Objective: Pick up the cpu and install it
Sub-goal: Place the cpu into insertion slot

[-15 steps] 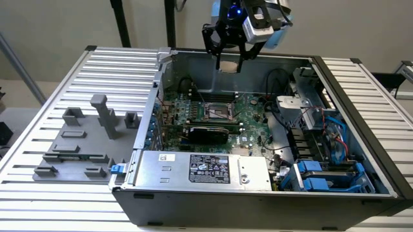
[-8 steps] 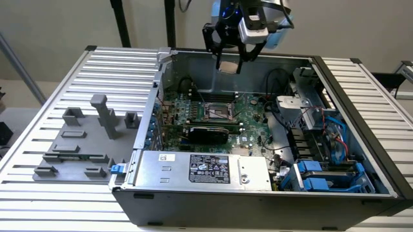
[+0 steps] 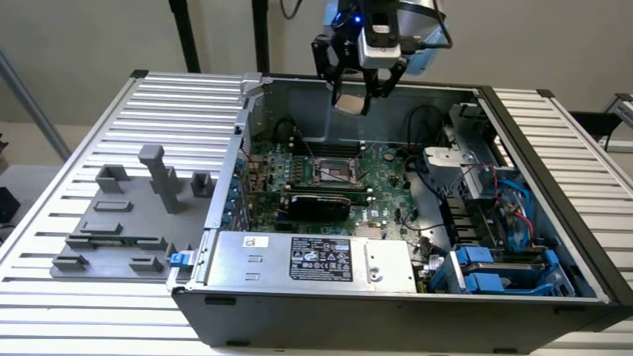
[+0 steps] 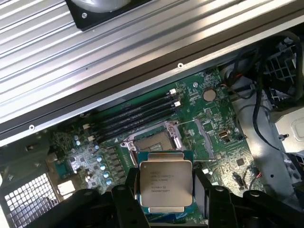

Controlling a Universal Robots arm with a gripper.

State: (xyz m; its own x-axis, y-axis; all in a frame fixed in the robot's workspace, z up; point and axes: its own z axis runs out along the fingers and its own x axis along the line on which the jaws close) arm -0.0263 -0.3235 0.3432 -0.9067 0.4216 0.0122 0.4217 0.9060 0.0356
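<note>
My gripper (image 3: 358, 95) hangs above the open computer case, shut on the cpu (image 3: 351, 104), a small flat square chip. In the wrist view the cpu (image 4: 165, 185) shows its silver-beige top plate with printed text, held between the black fingers (image 4: 127, 204) at either side. Below it lies the green motherboard (image 4: 209, 123) with its dark metal-framed socket (image 4: 154, 141), whose frame stands open. In the exterior view the socket (image 3: 337, 170) sits mid-board, well below and a little toward the exterior view's left of the held chip.
The case wall (image 3: 237, 148) and back rim surround the board. Black cables (image 3: 425, 119), a drive cage (image 3: 475, 148) and blue-handled bays (image 3: 494, 271) fill the exterior view's right. A power supply (image 3: 316, 259) sits in front. Grey plastic blocks (image 3: 129, 215) stand on the slatted table (image 3: 59, 185).
</note>
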